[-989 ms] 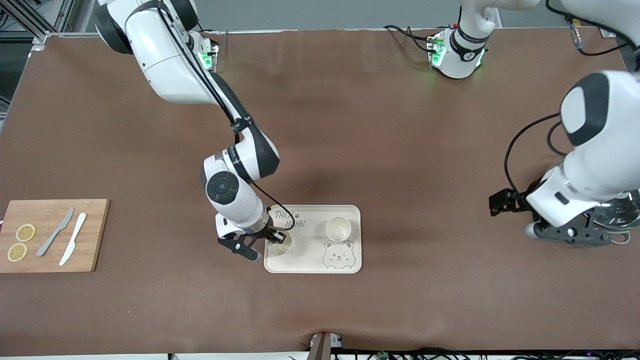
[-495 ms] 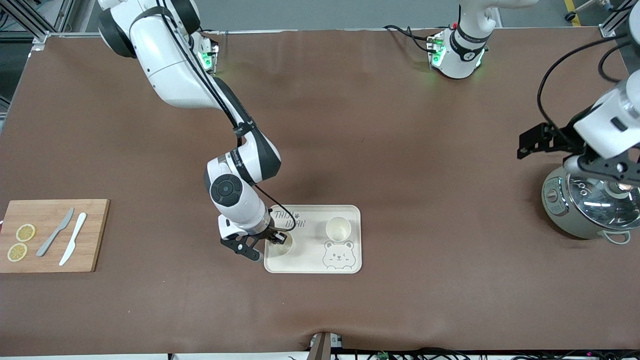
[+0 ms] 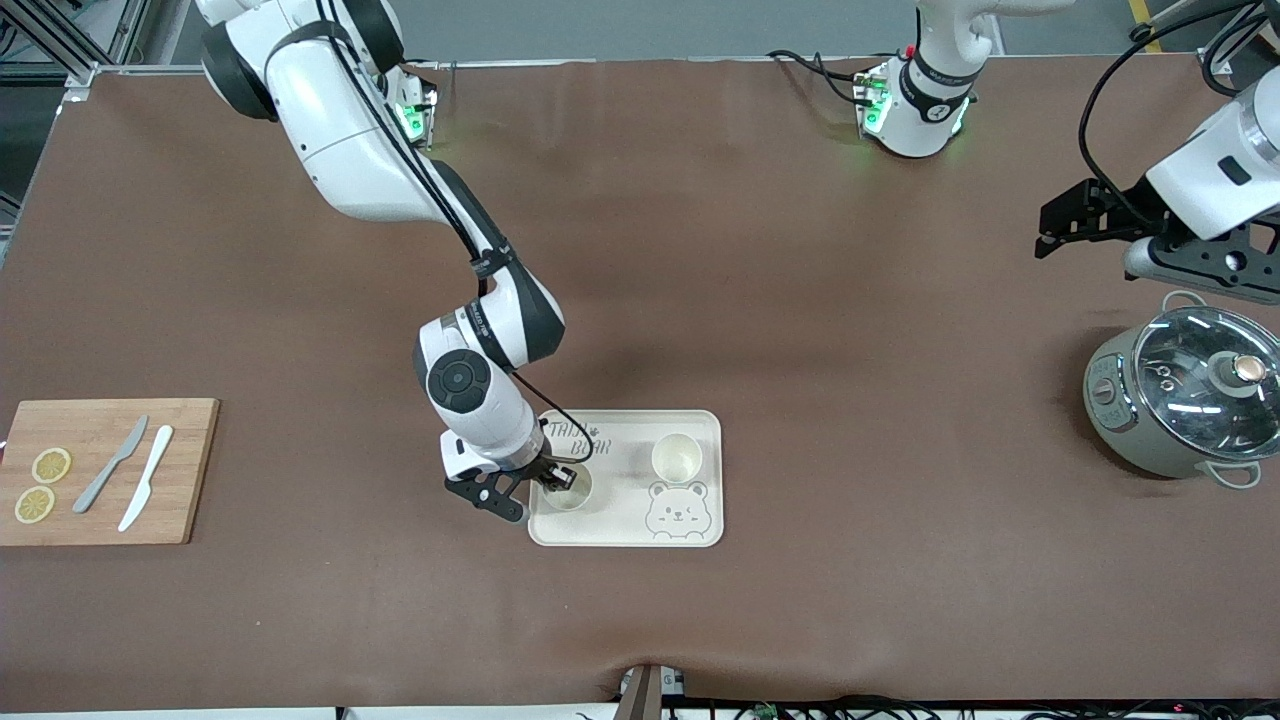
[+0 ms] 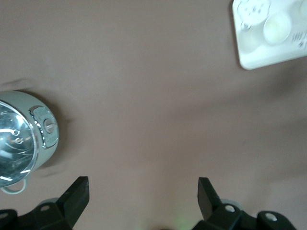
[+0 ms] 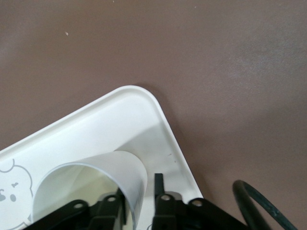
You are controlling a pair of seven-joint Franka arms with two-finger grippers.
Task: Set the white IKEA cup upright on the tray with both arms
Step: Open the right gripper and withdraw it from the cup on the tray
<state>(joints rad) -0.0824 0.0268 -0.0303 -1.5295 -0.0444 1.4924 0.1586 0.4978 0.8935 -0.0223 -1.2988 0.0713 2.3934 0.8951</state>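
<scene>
Brown table [image 3: 800, 300] carrying all items, with the two arms based along its robot edge. Right arm [image 3: 350, 150] reaches out over the table to the tray; left arm [image 3: 1215, 175] is raised toward its own end of the table and waits there. Grey lidded pot [image 3: 1185, 405] stands on the table at the left arm's end, below the left tool. Wooden cutting board [image 3: 100, 470] lies at the right arm's end, bearing a grey knife [image 3: 110, 465], a white knife [image 3: 146, 477] and two lemon slices [image 3: 42, 484]. Cream-white tray [image 3: 625, 530] with bear-face drawing lies between them, near the front camera. Left tool [image 4: 144, 191] hangs over bare table just beside the pot, its fingers spread wide apart and holding nothing. Right tool [image 5: 139, 199] sits at the tray corner toward the right arm's end, its two fingers opening around the rim wall of a white cup [image 5: 91, 184], one finger inside the rim and one outside. That cup [image 3: 568, 490] stands upright, mouth up, on the tray directly under the tool. A second white cup [image 3: 676, 457] stands upright on the tray, apart from the first and farther from the front camera, above the bear face.
</scene>
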